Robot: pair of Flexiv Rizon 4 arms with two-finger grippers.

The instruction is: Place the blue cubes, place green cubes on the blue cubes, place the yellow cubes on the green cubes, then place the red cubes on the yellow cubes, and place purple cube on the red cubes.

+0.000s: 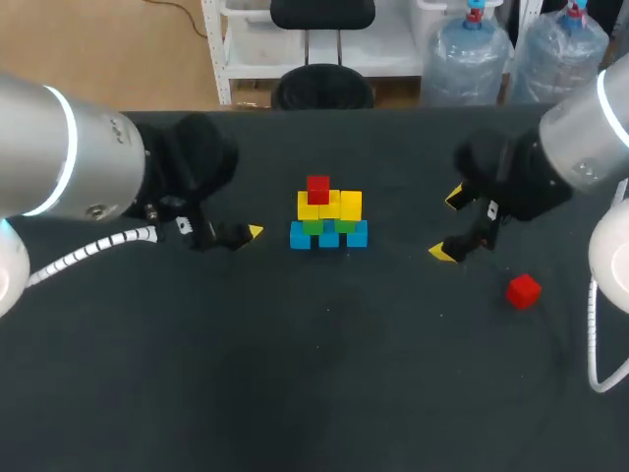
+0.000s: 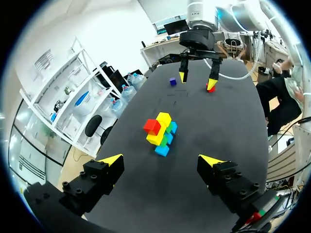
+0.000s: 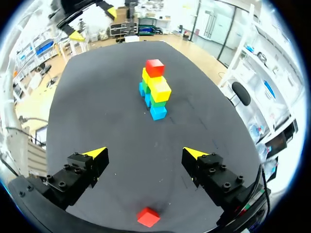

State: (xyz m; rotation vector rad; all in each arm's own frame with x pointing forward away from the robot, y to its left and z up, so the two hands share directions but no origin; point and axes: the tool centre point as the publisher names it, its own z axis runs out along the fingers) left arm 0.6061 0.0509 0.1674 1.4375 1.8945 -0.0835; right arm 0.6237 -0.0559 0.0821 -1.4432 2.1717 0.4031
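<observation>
Where the head view looks down on the table [image 1: 197,374], a stack [image 1: 329,221] is seen at its middle: blue cubes [image 1: 356,236] at the base, green cubes [image 1: 313,227] on them, yellow cubes [image 1: 351,205] above, one red cube [image 1: 317,188] on top. A loose red cube [image 1: 523,291] lies near the right gripper [image 1: 449,224], which is spread wide. From the left wrist, the left gripper [image 2: 161,160] is seen wide and empty, the stack ahead, a purple cube [image 2: 172,81] beyond it. From the right wrist, the right gripper is shown wide, the stack ahead, the loose red cube under it.
</observation>
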